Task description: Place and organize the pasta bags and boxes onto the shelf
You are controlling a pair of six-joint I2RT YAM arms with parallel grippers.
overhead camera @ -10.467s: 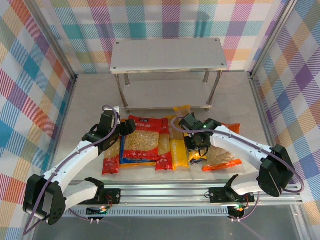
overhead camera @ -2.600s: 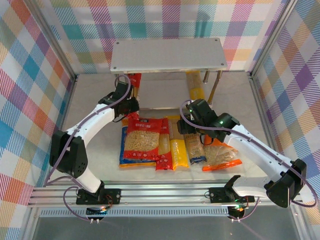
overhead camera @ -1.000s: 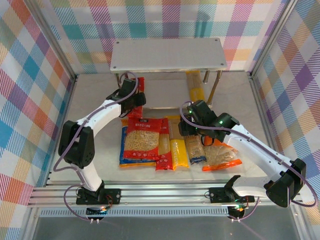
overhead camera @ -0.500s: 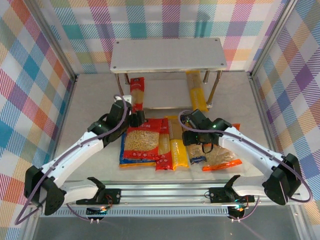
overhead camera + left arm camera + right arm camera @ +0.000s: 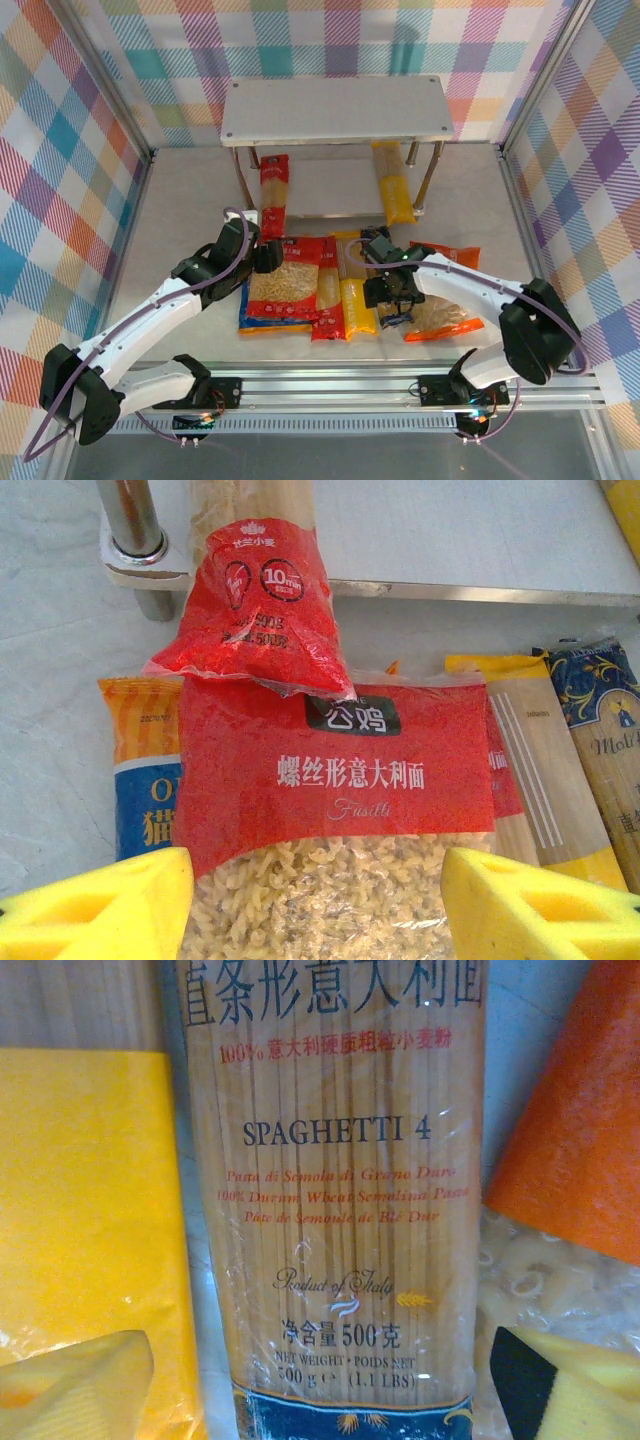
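Top external view is showing the left gripper (image 5: 262,257) hanging over the far edge of the red bag (image 5: 285,280), which is lying flat on the table (image 5: 180,220). Its yellow fingers (image 5: 100,900) are standing spread wide, with nothing pinched between them. A blue-and-orange bag (image 5: 145,780) is peeking out from under the red bag at 9 o'clock.

At 12 o'clock from that gripper, a red spaghetti pack (image 5: 273,182) is lying on the lower board of the shelf (image 5: 335,110). Its near end is sticking out past the board's front edge and, seen from the left wrist, overlapping the top of the red bag.

Further right, a yellow spaghetti pack (image 5: 395,183) is lying on the same lower board, close to the right legs. Another yellow pack (image 5: 355,305) is lying on the table at 3 o'clock from the red bag, beyond a narrow red pack.

The right gripper (image 5: 392,292) is hovering low over a see-through spaghetti pack with a dark blue end, with its fingers spread to either side of the pack and not pressing it. An orange bag (image 5: 570,1140) is lying beside that pack at 3 o'clock.
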